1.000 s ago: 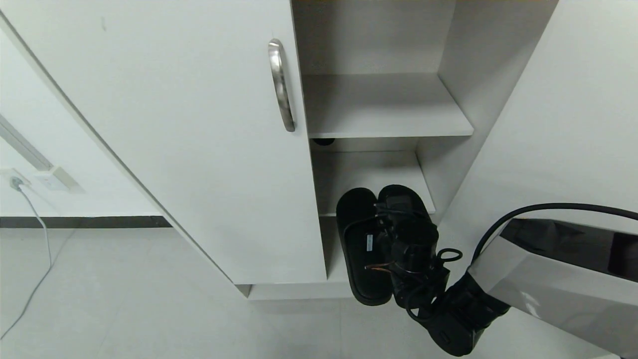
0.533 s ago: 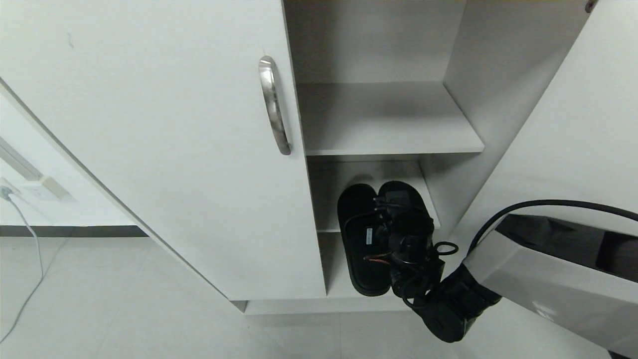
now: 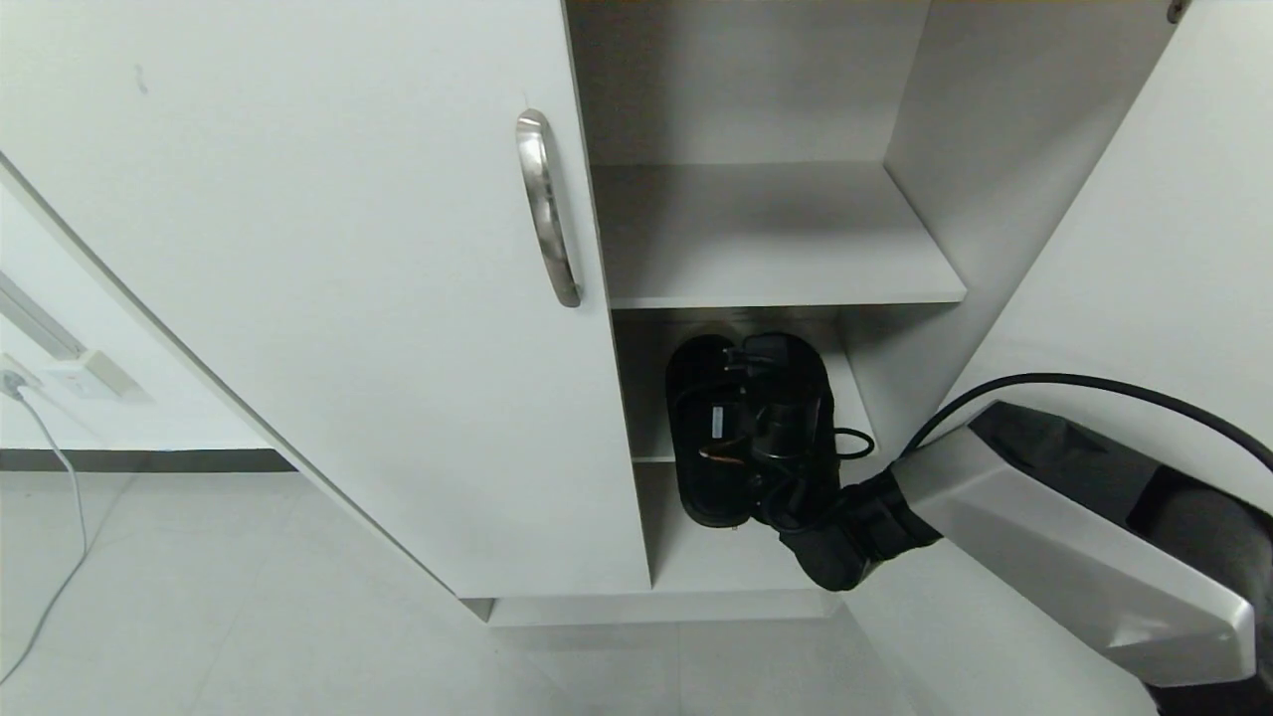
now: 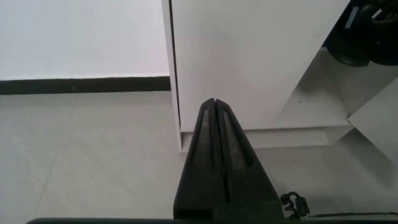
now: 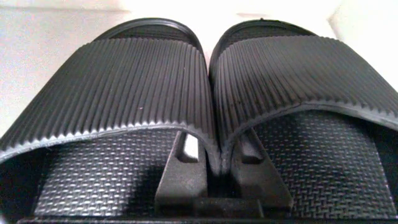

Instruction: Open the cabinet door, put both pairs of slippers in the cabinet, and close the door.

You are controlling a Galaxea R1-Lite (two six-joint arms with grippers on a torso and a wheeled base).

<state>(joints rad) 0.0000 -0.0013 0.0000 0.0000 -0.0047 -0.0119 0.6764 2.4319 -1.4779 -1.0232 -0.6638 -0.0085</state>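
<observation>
Now your right gripper point(image 5: 216, 164) holds the pair of black slippers point(image 3: 708, 475) inside the open cabinet point(image 3: 925, 129).

Its jaws are clamped on the two inner strap edges, pinching the slippers side by side with their toes pointing into the cabinet. The pair is in the opening under the upper shelf point(image 3: 766, 239). The toes are over the lower shelf point(image 3: 845, 383) and the heels reach past its front edge, above the bottom board point(image 3: 716, 565). You cannot tell whether the soles touch the shelf. The right door point(image 3: 1114, 249) stands swung open. The left door point(image 3: 328, 298) is shut, with its metal handle point(image 3: 545, 209) beside the opening. Your left gripper point(image 4: 214, 118) hangs low over the floor point(image 4: 81, 162) near the left door's bottom corner, jaws pressed together on nothing.
</observation>
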